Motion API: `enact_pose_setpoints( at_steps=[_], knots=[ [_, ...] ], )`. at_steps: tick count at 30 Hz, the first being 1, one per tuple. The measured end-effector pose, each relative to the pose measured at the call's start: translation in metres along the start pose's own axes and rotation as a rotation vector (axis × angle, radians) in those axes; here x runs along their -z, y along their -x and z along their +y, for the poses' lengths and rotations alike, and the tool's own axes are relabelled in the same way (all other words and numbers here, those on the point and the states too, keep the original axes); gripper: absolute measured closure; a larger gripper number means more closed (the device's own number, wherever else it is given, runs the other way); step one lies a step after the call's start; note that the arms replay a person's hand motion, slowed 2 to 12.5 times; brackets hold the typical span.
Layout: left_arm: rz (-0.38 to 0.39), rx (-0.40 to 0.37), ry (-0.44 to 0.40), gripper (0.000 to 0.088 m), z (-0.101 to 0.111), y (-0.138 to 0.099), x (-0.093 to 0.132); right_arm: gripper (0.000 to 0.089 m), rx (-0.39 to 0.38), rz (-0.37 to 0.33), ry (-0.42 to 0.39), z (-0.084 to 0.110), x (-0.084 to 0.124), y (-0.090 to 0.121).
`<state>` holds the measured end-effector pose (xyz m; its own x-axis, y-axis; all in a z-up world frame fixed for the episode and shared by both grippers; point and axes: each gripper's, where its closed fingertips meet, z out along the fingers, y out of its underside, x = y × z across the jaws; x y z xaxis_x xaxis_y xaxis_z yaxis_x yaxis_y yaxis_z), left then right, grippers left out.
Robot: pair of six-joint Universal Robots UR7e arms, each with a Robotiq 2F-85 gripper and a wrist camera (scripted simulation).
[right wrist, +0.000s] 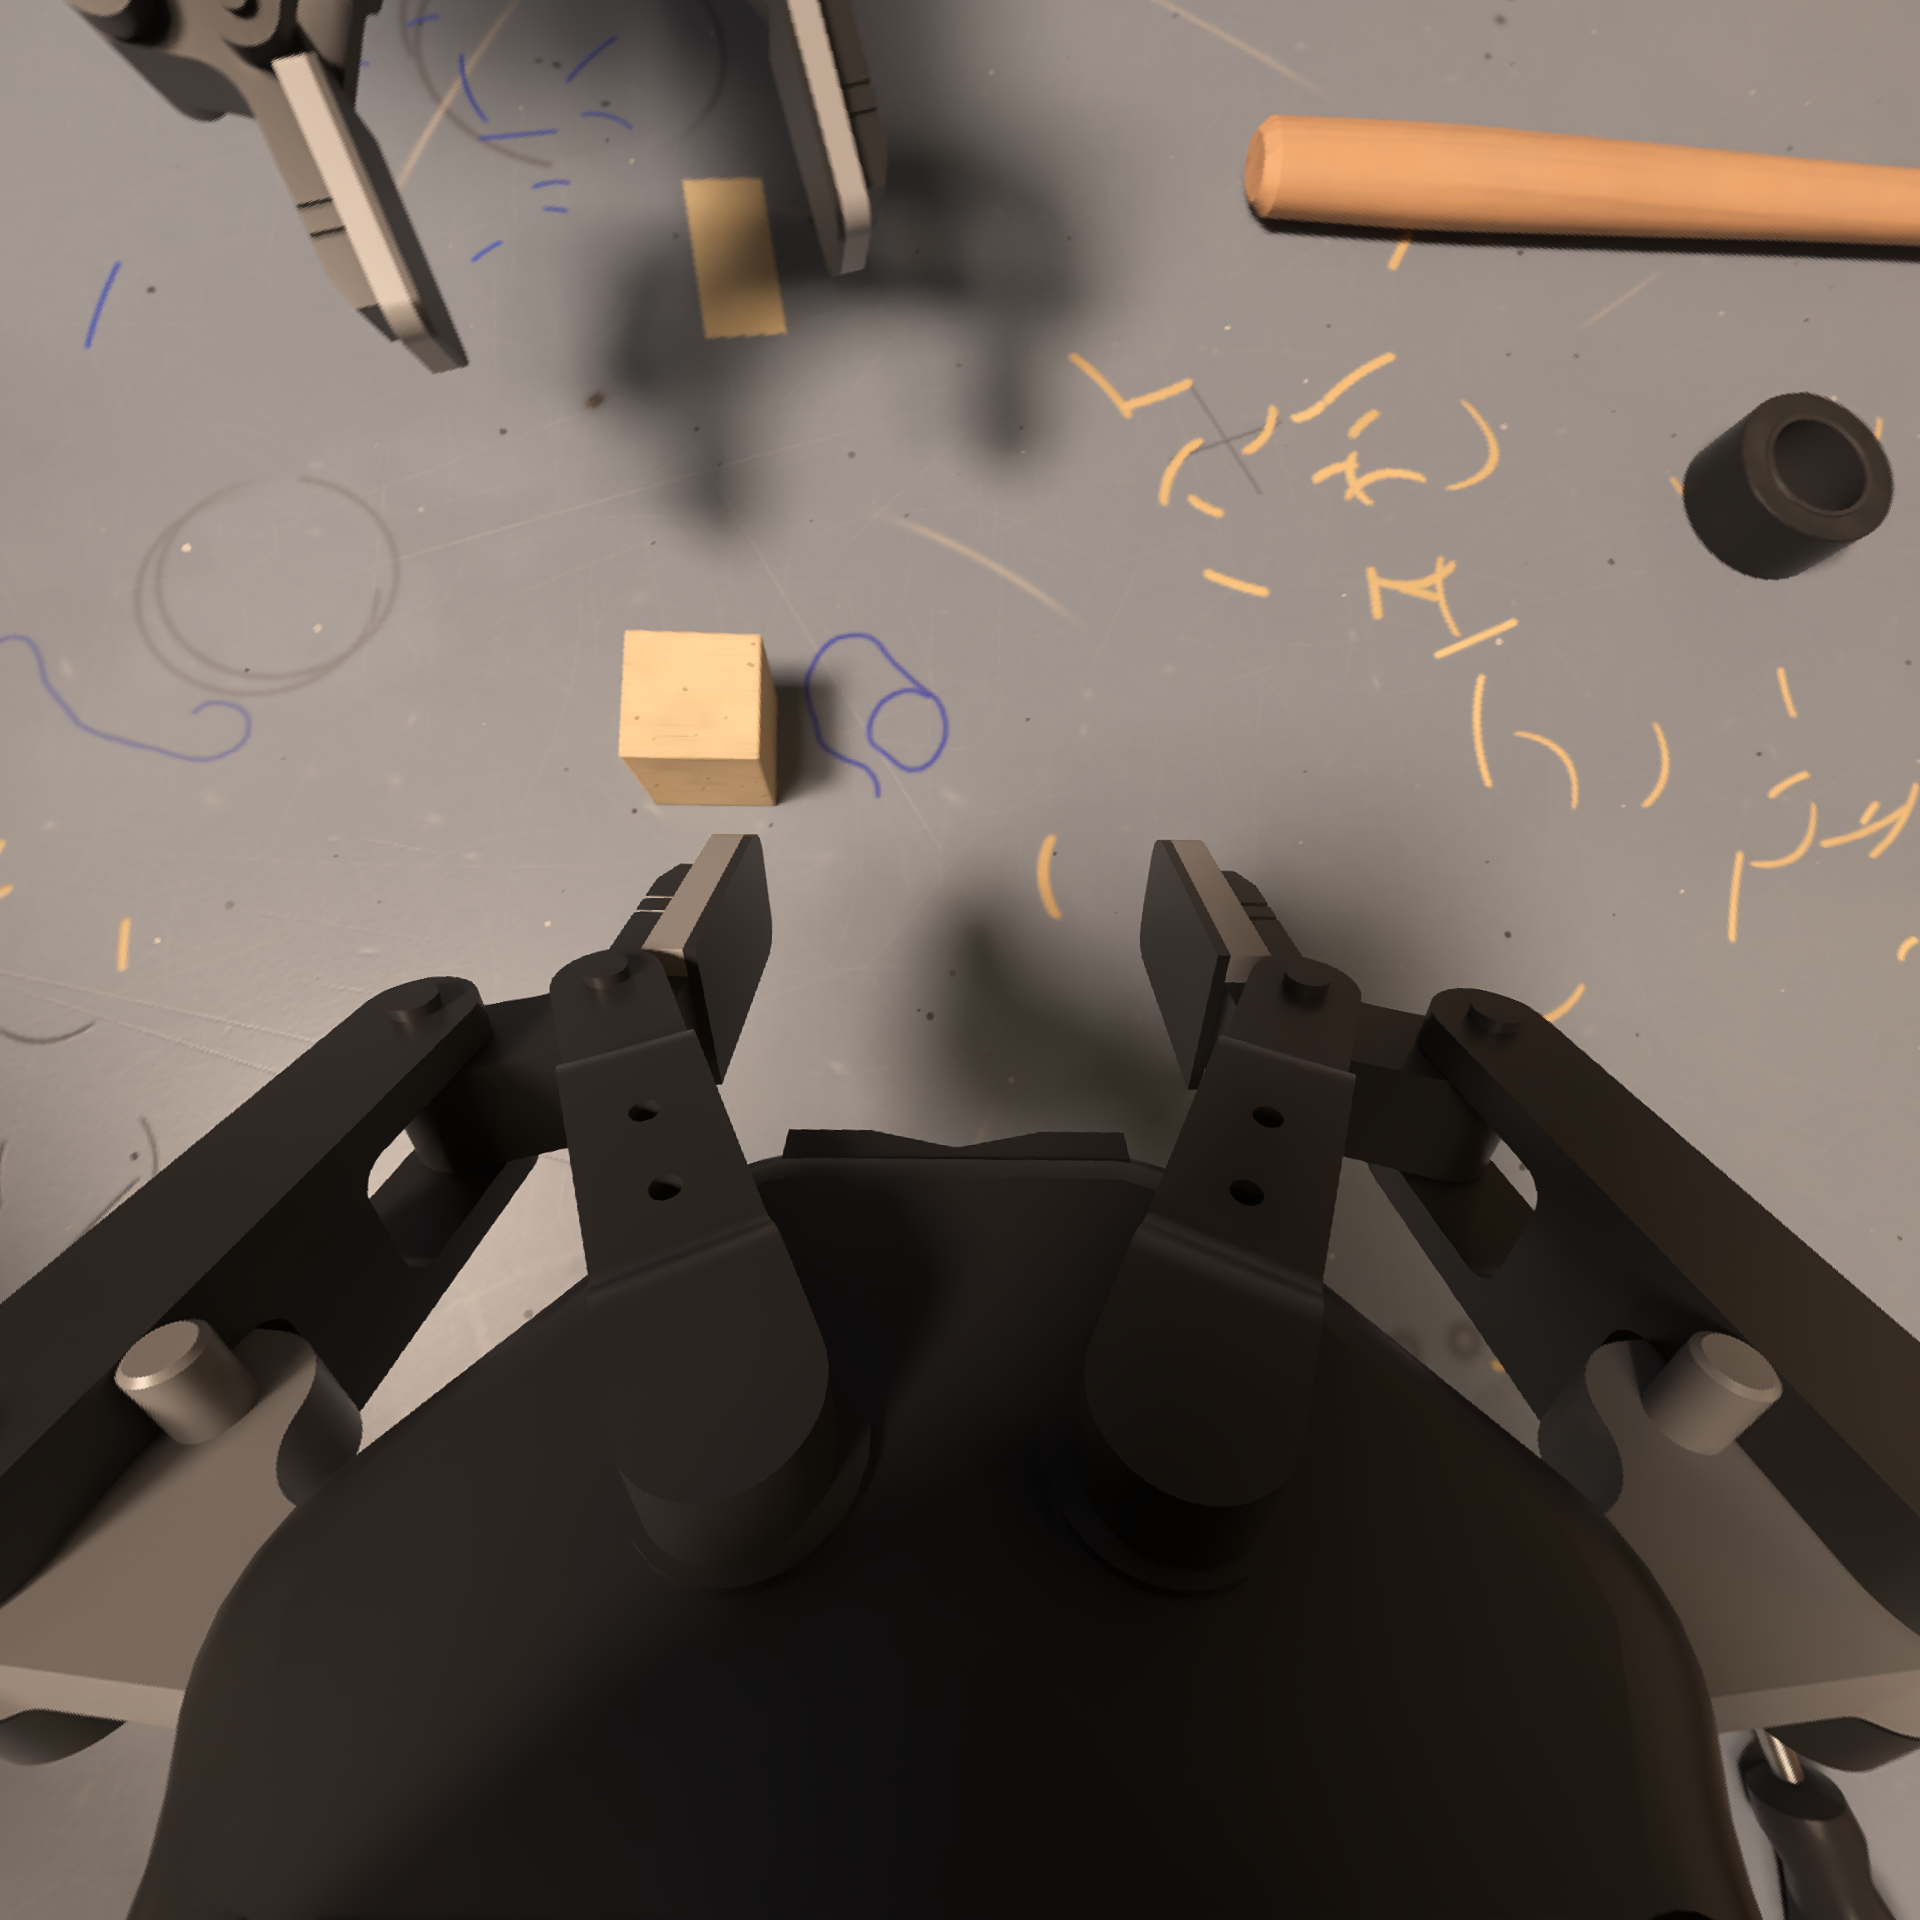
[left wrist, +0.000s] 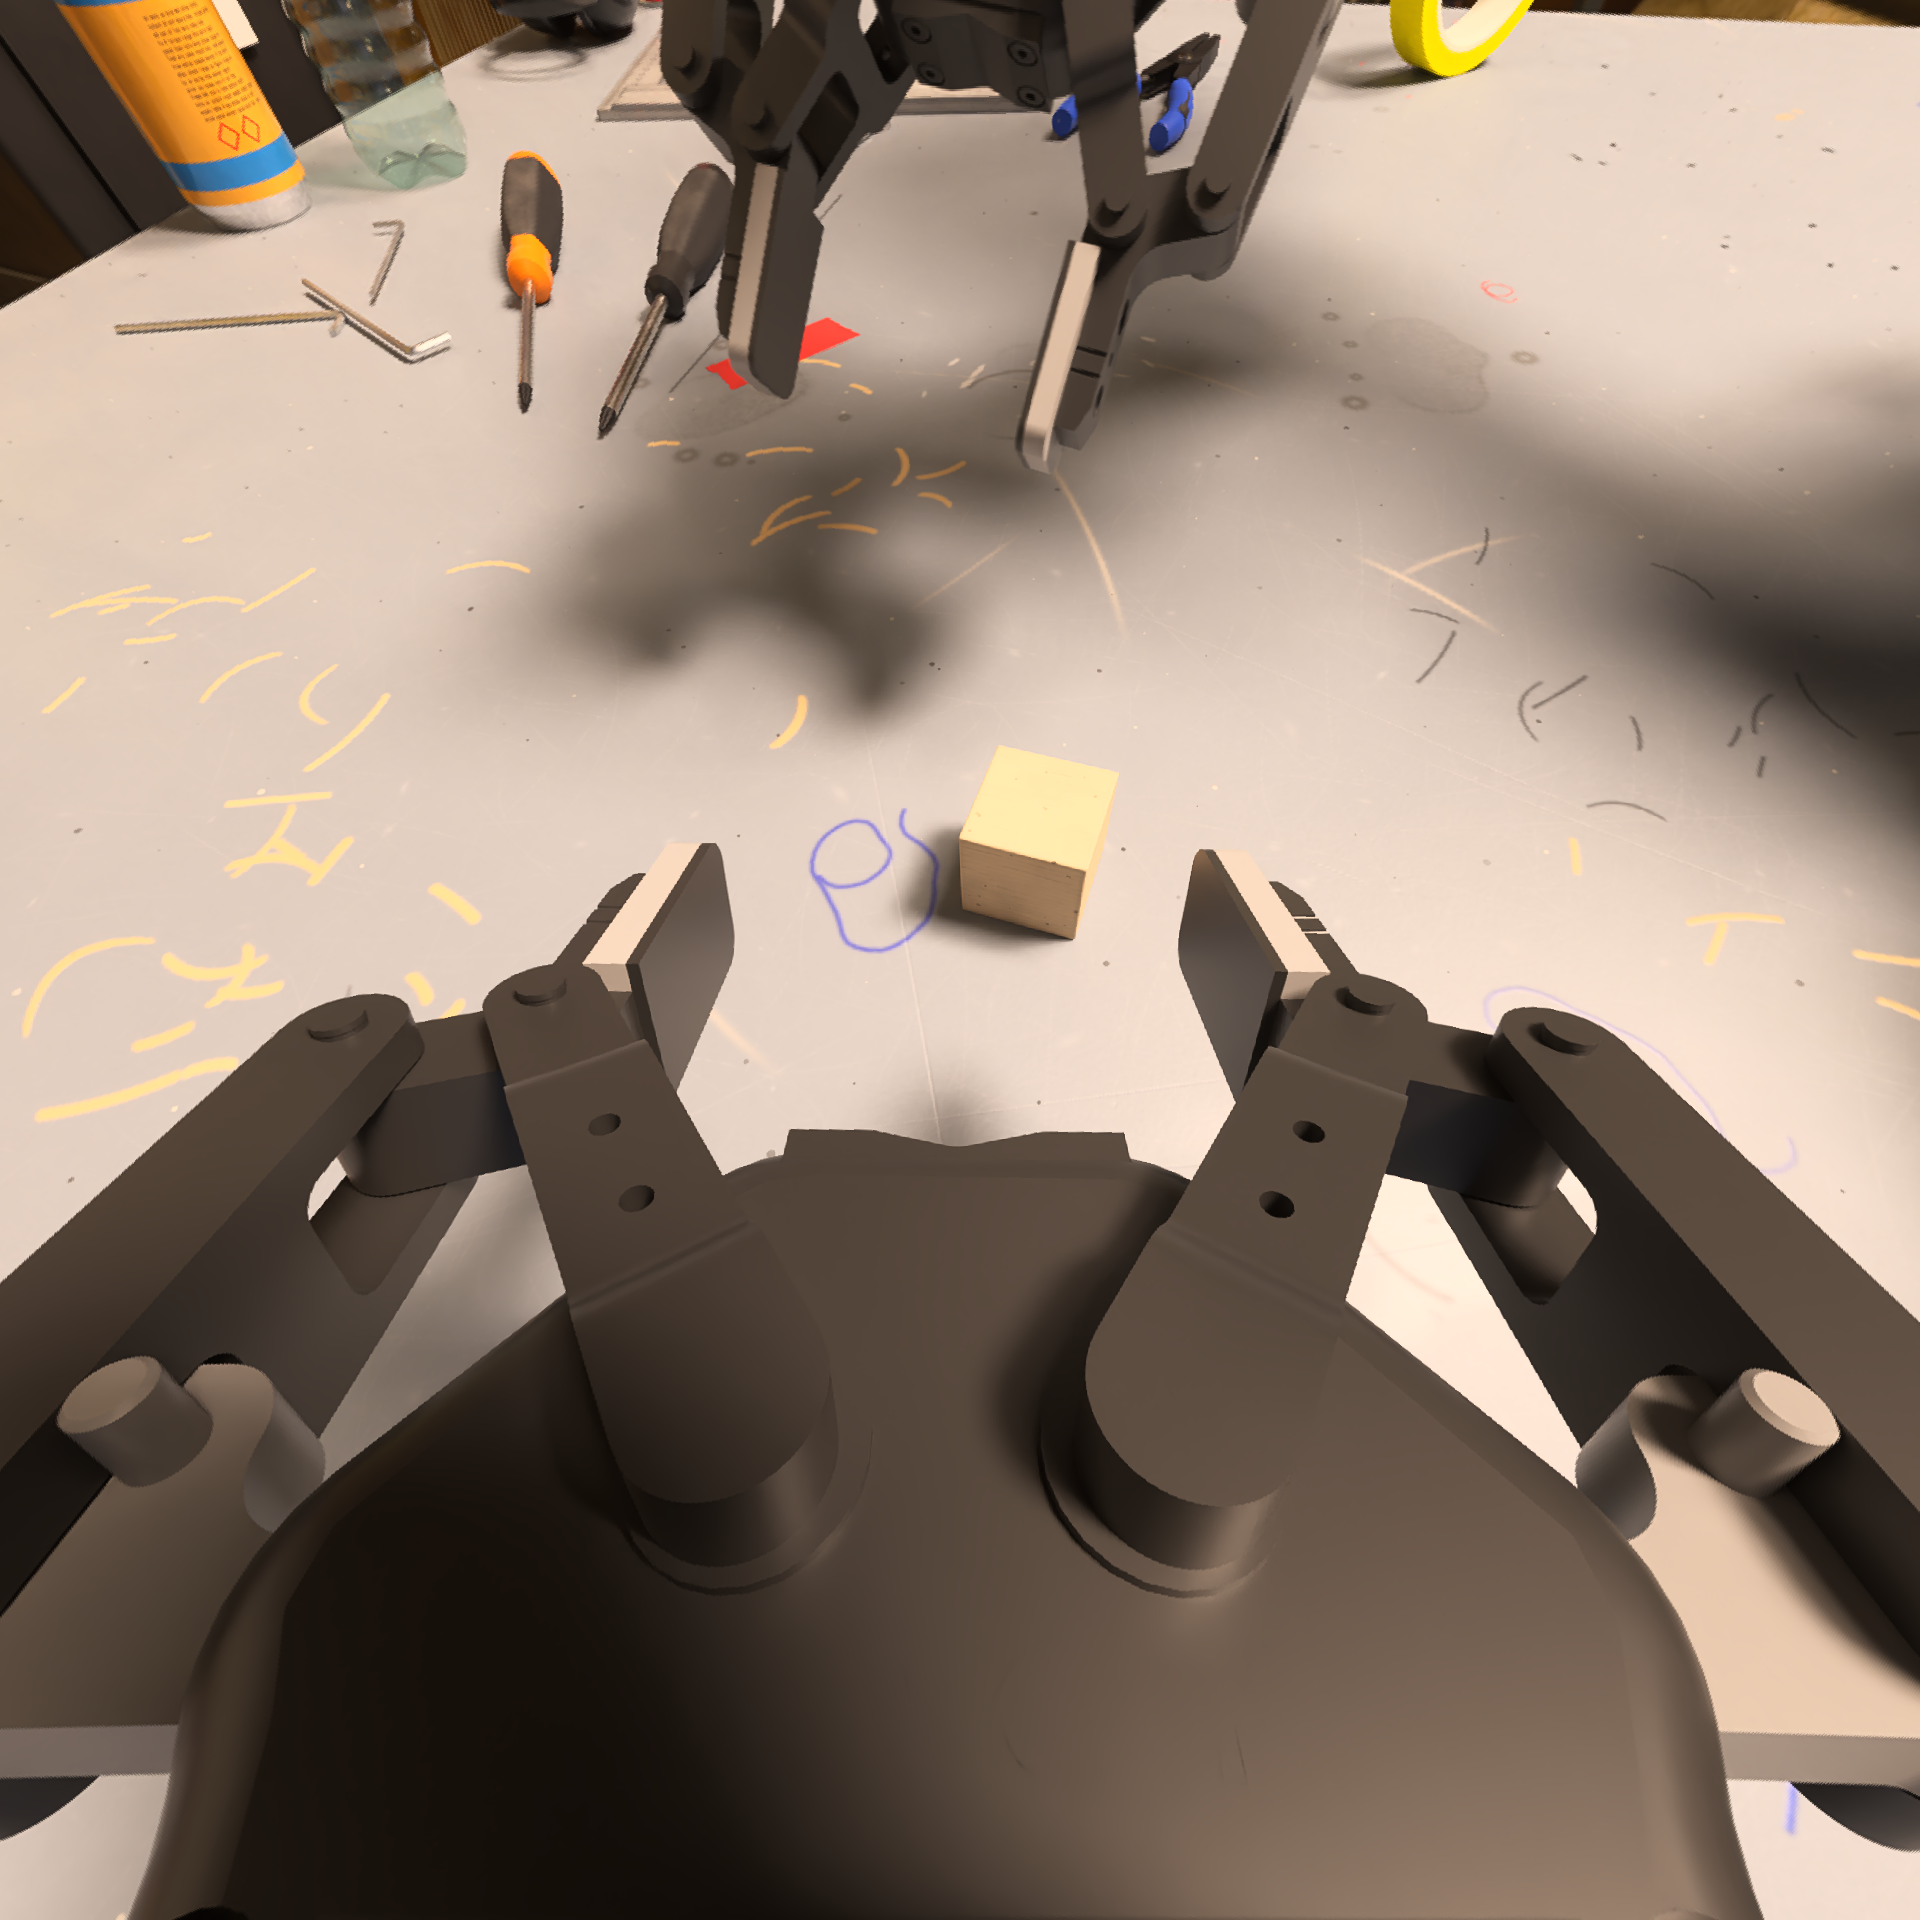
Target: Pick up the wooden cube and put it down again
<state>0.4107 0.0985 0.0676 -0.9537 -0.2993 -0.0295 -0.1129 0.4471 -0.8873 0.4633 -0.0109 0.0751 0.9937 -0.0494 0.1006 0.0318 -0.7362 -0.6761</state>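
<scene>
A pale wooden cube point(left wrist: 1037, 842) rests on the scribbled grey table point(left wrist: 1351, 644). My left gripper point(left wrist: 951, 883) is open and empty. The cube sits just beyond its fingertips, a little right of the middle of the gap. My right gripper point(right wrist: 954, 862) is open and empty too. In its view the cube point(right wrist: 694, 717) lies just ahead of its left finger point(right wrist: 727, 914), outside the gap. Each gripper shows in the other's view, hovering open across the cube: the right one point(left wrist: 904, 410) and the left one point(right wrist: 634, 296).
At the far left lie two screwdrivers point(left wrist: 530, 260), hex keys point(left wrist: 379, 322), an orange can point(left wrist: 197, 104) and a clear bottle point(left wrist: 400, 114). Farther right are blue-handled pliers point(left wrist: 1174, 104) and a yellow tape roll point(left wrist: 1455, 36). A wooden handle point(right wrist: 1579, 182), a black ring point(right wrist: 1787, 483) and a tan patch point(right wrist: 732, 255) are in the right wrist view.
</scene>
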Motion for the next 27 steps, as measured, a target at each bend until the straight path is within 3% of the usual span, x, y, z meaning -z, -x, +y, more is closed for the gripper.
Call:
enact_pose_setpoints(
  at_steps=[11, 27],
  knots=[
    [-0.008, -0.006, 0.015, 0.0130, 0.003, 0.002, 0.002, 0.0265, 0.037, -0.048, 0.082, 0.003, 0.005, 0.028],
    [-0.028, -0.012, 0.049, 0.0150, 0.010, 0.010, 0.012, 0.0309, 0.106, -0.140, 0.232, -0.027, -0.010, 0.062]
  ],
)
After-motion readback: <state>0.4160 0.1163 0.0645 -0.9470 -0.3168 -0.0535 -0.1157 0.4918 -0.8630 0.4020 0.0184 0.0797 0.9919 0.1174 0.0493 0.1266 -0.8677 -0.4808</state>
